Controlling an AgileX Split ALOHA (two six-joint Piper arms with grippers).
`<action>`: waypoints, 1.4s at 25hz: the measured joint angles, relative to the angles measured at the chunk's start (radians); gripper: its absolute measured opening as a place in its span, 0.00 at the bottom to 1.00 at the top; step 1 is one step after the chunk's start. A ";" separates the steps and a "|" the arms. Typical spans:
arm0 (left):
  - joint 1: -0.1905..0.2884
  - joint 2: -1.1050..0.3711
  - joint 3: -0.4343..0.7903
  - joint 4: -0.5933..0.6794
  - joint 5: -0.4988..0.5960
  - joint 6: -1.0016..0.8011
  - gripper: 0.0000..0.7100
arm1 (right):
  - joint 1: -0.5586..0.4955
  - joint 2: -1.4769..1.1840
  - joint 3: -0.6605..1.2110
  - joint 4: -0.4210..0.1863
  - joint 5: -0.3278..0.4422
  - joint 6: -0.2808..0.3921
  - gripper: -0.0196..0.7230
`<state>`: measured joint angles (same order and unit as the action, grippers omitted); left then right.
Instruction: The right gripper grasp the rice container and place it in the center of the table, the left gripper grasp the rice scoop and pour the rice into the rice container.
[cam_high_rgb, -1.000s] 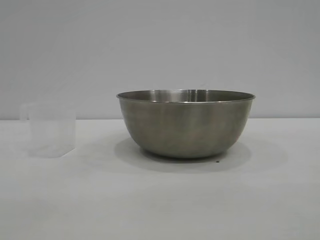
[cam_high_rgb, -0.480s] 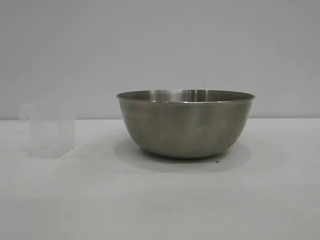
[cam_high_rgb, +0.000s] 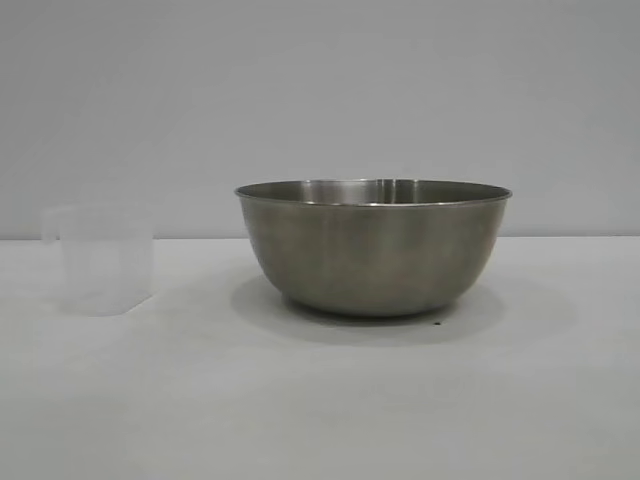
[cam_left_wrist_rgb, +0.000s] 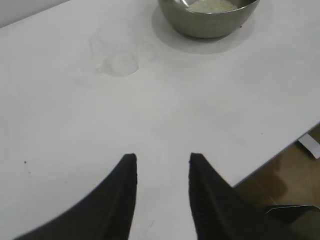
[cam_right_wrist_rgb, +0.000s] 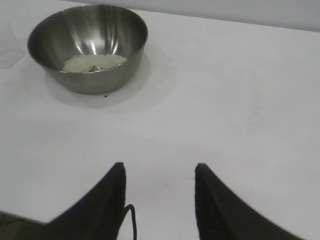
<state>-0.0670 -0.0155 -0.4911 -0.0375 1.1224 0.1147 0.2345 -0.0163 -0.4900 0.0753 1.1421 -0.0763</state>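
Note:
The rice container (cam_high_rgb: 372, 250), a large steel bowl, stands on the white table (cam_high_rgb: 320, 400) near its middle. It holds a heap of cream rice (cam_right_wrist_rgb: 94, 62), which also shows in the left wrist view (cam_left_wrist_rgb: 212, 5). The translucent rice scoop (cam_high_rgb: 98, 258) stands upright to the bowl's left and looks empty; it shows faintly in the left wrist view (cam_left_wrist_rgb: 120, 52). My left gripper (cam_left_wrist_rgb: 162, 159) is open and empty, well back from the scoop, above the table. My right gripper (cam_right_wrist_rgb: 160, 167) is open and empty, well back from the bowl (cam_right_wrist_rgb: 89, 45). Neither gripper shows in the exterior view.
A small dark speck (cam_high_rgb: 436, 322) lies on the table by the bowl's base. The table's edge (cam_left_wrist_rgb: 280, 152) runs close to my left gripper, with the floor beyond it. A plain grey wall stands behind the table.
The bowl and scoop sit a few pixels farther right than in the earlier frames; nothing else differs.

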 joint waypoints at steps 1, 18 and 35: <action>0.014 0.000 0.000 0.000 -0.002 0.000 0.36 | 0.000 0.000 0.000 0.000 0.000 0.002 0.43; 0.021 -0.002 0.000 0.000 -0.002 0.000 0.36 | 0.000 0.000 0.000 0.000 0.002 0.004 0.43; 0.112 -0.004 0.000 0.002 -0.002 0.000 0.36 | -0.166 0.000 0.000 0.001 0.000 0.004 0.43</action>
<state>0.0454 -0.0198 -0.4911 -0.0357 1.1203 0.1147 0.0683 -0.0163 -0.4900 0.0760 1.1423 -0.0725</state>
